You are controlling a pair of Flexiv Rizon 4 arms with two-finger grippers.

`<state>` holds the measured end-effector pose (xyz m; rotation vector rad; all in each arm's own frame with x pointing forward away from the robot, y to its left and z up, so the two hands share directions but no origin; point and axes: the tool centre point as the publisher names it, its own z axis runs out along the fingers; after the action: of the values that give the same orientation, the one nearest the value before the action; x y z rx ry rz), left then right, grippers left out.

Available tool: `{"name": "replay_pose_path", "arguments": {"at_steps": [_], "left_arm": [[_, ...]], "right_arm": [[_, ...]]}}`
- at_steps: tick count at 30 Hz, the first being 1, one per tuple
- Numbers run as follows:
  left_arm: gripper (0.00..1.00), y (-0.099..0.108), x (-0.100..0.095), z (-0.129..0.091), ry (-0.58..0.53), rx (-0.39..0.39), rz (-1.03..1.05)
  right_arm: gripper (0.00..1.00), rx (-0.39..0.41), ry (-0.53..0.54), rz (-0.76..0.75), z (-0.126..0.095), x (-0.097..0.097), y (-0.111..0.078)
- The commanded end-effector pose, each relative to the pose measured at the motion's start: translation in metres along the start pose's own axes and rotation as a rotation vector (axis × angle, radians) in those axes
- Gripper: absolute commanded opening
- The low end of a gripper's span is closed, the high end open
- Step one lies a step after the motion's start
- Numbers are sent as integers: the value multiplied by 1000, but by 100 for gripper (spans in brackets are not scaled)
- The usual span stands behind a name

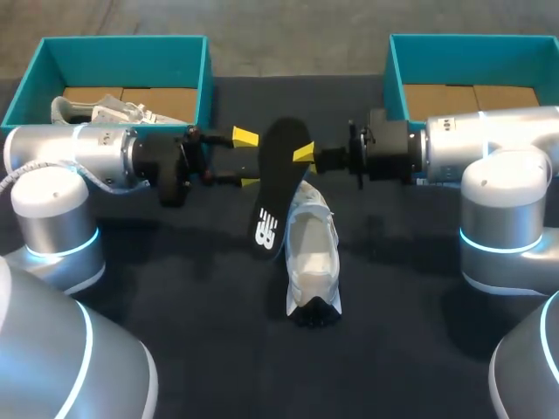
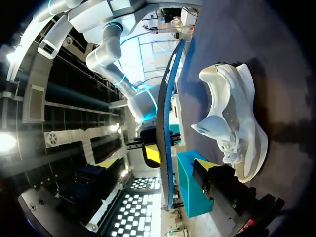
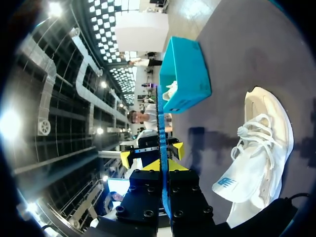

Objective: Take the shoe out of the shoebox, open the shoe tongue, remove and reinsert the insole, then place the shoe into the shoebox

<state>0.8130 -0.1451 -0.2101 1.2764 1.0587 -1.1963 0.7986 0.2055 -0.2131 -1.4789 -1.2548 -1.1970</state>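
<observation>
Item, nearest: white shoe [image 1: 312, 253], standing on its sole on the dark table [image 1: 175, 305], lengthwise from near to far, laces up; tongue [image 3: 229, 183] pulled loose and flopped outward, a blue mark on it. Item, just beyond and above the shoe: black insole [image 1: 278, 175] with a white mark near its lower end, held roughly flat in the air at the middle of the table, clear of the cloth and between the two arms. Right gripper [image 1: 303, 154] comes in from the right and is clamped on the insole; in the right wrist view the insole runs edge-on straight between its two fingers, pinched from both sides. Left gripper [image 1: 247, 160] comes in from the left, level with the insole's other edge. Its fingers are spread wide, one yellow tip to each side of the insole, and it holds nothing. Far edge, left: teal shoebox [image 1: 208, 78] with a second white shoe [image 1: 105, 111] lying inside. Far edge, right: second teal shoebox [image 1: 395, 74], brown card floor showing, the right arm passing in front of it.
</observation>
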Motion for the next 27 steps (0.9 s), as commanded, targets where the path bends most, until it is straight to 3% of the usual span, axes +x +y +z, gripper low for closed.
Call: {"name": "replay_pose_path", "arguments": {"at_steps": [1, 3, 4, 5, 9, 16, 26, 27], "left_arm": [[86, 3, 2, 5, -6, -5, 0], [73, 4, 4, 7, -9, -7, -2], [73, 4, 4, 7, -9, -7, -2], [50, 4, 5, 9, -10, -6, -6], [51, 6, 6, 13, -11, 0, -9], [43, 6, 10, 20, -20, 3, -18], [25, 9, 10, 27, -13, 2, -12], [18, 10, 11, 28, -13, 2, -12]], "right_arm": [[0, 6, -8, 3, 4, 1, 0], [0, 11, -8, 5, 5, 1, 0], [0, 11, -8, 5, 5, 1, 0], [0, 14, -8, 7, 6, 1, 1], [0, 17, -5, 6, 7, 0, 1], [0, 24, 2, 6, 8, -1, 3], [0, 22, 1, 5, 7, -2, 3], [0, 23, 2, 5, 7, -2, 3]]}}
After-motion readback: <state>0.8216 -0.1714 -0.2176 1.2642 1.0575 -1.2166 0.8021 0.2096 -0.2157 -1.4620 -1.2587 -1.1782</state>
